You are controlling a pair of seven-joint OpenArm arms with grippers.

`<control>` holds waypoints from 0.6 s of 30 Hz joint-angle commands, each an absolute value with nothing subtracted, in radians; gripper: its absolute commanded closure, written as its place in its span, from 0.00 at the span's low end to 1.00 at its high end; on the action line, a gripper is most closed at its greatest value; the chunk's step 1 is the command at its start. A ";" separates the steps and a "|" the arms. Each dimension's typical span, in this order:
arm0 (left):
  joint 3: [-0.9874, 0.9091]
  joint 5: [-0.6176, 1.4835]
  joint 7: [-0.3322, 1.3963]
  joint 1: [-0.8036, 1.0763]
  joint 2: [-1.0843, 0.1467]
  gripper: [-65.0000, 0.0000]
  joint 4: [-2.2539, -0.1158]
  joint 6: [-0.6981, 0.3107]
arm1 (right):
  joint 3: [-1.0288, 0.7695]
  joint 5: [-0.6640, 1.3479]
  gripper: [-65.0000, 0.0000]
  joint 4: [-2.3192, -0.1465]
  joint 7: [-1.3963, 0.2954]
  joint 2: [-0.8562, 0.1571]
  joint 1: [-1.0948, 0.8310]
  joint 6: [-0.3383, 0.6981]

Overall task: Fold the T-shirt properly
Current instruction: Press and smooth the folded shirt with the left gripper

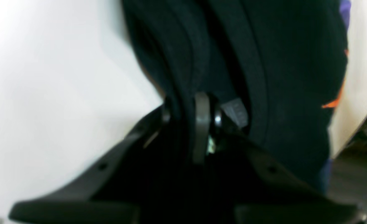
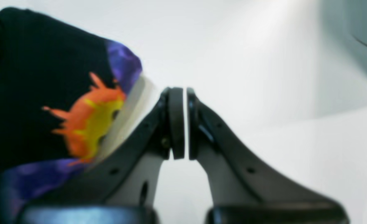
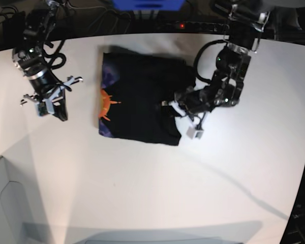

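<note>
On the table's (image 3: 142, 193) far middle, the T-shirt (image 3: 142, 104) is already folded into a compact rectangle. Its right edge is clamped by the left gripper (image 1: 189, 115); the right gripper (image 2: 181, 124), nearly closed and empty, is held well apart at left. Little beyond a final fold or release seems left.

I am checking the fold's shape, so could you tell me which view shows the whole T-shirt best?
The base view: the T-shirt lies there complete. The left wrist shows mostly dark folds, the right wrist one printed edge.
</note>
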State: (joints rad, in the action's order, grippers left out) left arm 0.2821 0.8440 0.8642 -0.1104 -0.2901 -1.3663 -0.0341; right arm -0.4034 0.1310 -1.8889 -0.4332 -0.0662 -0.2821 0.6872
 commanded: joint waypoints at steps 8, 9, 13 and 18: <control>0.878 0.785 0.842 -0.573 -0.280 1.00 -1.110 -0.007 | -0.527 0.142 1.00 -1.905 -0.440 -0.041 -0.252 0.698; 0.957 0.785 0.819 -0.618 -0.263 1.00 -1.096 -0.007 | -0.547 0.142 1.00 -1.905 -0.456 -0.033 -0.251 0.698; 1.291 0.785 0.705 -0.780 -0.197 1.00 -1.061 -0.007 | -0.602 0.142 1.00 -1.906 -0.496 -0.013 -0.251 0.698; 1.484 0.742 0.591 -0.897 -0.073 1.00 -1.029 -0.007 | -0.673 0.140 1.00 -1.906 -0.499 0.012 -0.255 0.698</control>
State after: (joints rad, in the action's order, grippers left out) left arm 1.4891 0.7506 0.6044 -0.8650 -0.0814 -1.0203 -0.0021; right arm -0.6750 0.1257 -1.8874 -0.5240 0.0177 -0.2596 0.6872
